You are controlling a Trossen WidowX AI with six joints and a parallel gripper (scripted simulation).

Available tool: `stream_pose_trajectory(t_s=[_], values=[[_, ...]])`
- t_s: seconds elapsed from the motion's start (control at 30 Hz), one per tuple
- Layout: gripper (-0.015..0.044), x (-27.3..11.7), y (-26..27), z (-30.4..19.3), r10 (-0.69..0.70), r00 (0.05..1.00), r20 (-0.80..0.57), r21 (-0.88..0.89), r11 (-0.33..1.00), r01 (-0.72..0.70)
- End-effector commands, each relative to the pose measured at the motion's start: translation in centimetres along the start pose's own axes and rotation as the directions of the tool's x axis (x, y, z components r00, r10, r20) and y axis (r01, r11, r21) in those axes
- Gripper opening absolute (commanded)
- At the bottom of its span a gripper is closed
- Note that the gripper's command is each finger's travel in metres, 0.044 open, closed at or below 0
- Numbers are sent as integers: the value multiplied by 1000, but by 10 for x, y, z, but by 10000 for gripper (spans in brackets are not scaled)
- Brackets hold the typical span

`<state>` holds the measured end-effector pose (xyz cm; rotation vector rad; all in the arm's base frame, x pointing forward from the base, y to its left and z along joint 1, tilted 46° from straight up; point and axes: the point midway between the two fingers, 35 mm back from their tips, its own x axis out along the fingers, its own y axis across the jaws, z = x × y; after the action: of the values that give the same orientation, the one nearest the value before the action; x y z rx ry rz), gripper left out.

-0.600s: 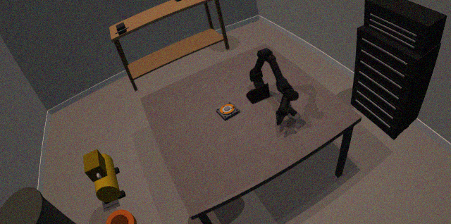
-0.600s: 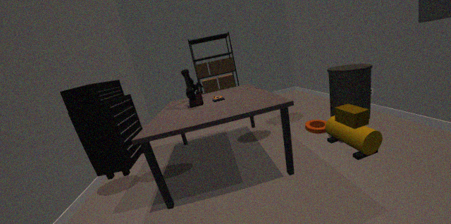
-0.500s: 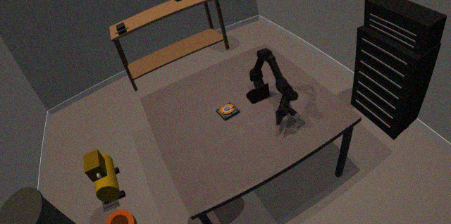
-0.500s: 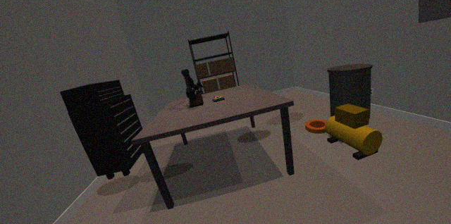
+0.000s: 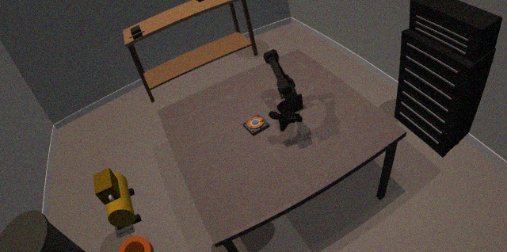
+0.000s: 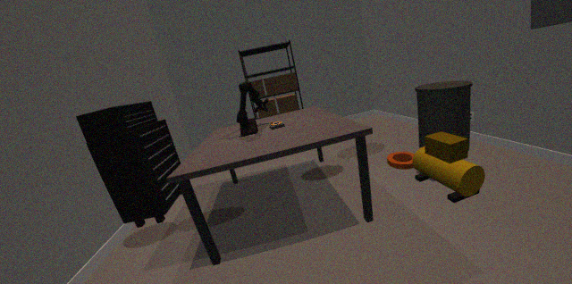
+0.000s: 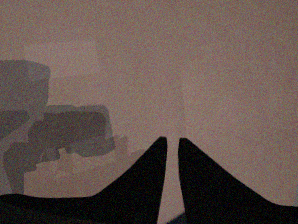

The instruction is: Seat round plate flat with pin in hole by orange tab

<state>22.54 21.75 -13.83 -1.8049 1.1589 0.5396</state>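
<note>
The round orange-rimmed plate (image 5: 255, 122) is being left on its small dark square base (image 5: 257, 129) near the middle of the brown table (image 5: 222, 189), nearer the far edge than the near one. The black parallel-jaw gripper (image 5: 286, 124) is being held just beside it, apart from it, with the jaws nearly closed on nothing. The plate is probably not yet seated over the pin, though that is too small to tell. Turning the plate and letting it drop flat are judged as remaining.
</note>
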Motion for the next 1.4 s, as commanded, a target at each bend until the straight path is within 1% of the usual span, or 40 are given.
stream_pose_trajectory(t_s=[0.0,0.07,0.13,0.17,0.23,0.27,0.33,0.43,0.47,0.53,0.57,0.9,1.2,1.37], values=[[0,3,-27,-54,104,991,-87,319,945,-71],[0,4,-40,-88,168,977,-134,499,863,-81],[0,5,-47,-114,217,962,-164,617,784,-72],[0,5,-49,-126,241,954,-177,671,739,-62],[0,5,-51,-138,264,946,-189,717,695,-51],[0,4,-53,-153,293,934,-203,771,636,-32],[0,2,-55,-191,367,900,-234,879,475,35],[0,-3,-53,-229,444,859,-257,946,299,128],[0,-3,-53,-232,450,855,-258,949,284,137],[0,-7,-50,-251,488,831,-266,962,194,194],[0,-7,-49,-254,495,827,-267,962,180,203],[0,-6,-49,-254,495,827,-267,963,180,203],[0,30,-27,-267,494,827,-268,962,180,205],[0,33,-25,-268,494,827,-269,962,180,205]])
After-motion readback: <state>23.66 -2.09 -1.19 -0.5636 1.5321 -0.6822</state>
